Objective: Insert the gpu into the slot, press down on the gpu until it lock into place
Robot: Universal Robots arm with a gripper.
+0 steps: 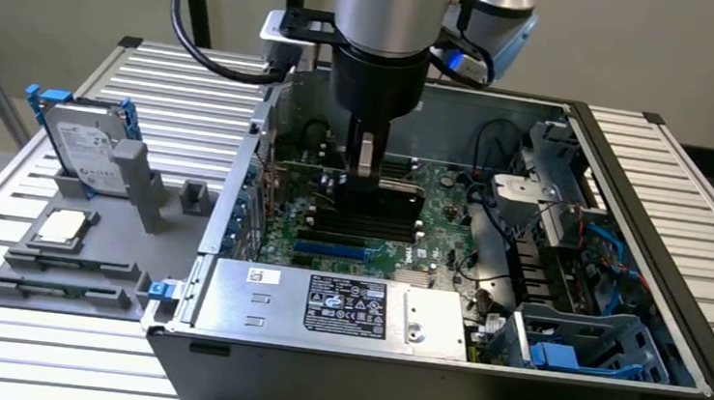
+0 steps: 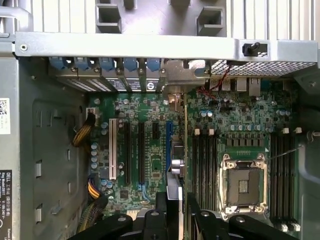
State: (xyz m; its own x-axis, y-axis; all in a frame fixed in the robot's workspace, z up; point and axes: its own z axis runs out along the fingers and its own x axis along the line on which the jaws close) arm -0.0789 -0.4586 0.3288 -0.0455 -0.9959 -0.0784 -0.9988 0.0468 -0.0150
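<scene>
My gripper (image 1: 366, 183) reaches down into the open computer case and is shut on the gpu (image 1: 372, 204), a black card held on edge above the motherboard. In the wrist view the gpu (image 2: 184, 150) appears edge-on as a thin line, and its silver bracket (image 2: 176, 76) lies against the rear openings of the case. The gripper (image 2: 177, 216) clamps the card from both sides with its dark fingers (image 2: 152, 220). The bright-blue slot (image 2: 168, 132) runs right alongside the card's edge, partly covered by it; the slot (image 1: 326, 251) also peeks out below the card. Whether the card is seated I cannot tell.
The grey-labelled power-supply box (image 1: 335, 305) fills the case's near side. The black memory strips (image 2: 205, 165) and silver processor socket (image 2: 243, 185) lie beside the card, a white slot (image 2: 112, 150) on the other side. A hard drive (image 1: 90, 152) stands on the exterior view's left.
</scene>
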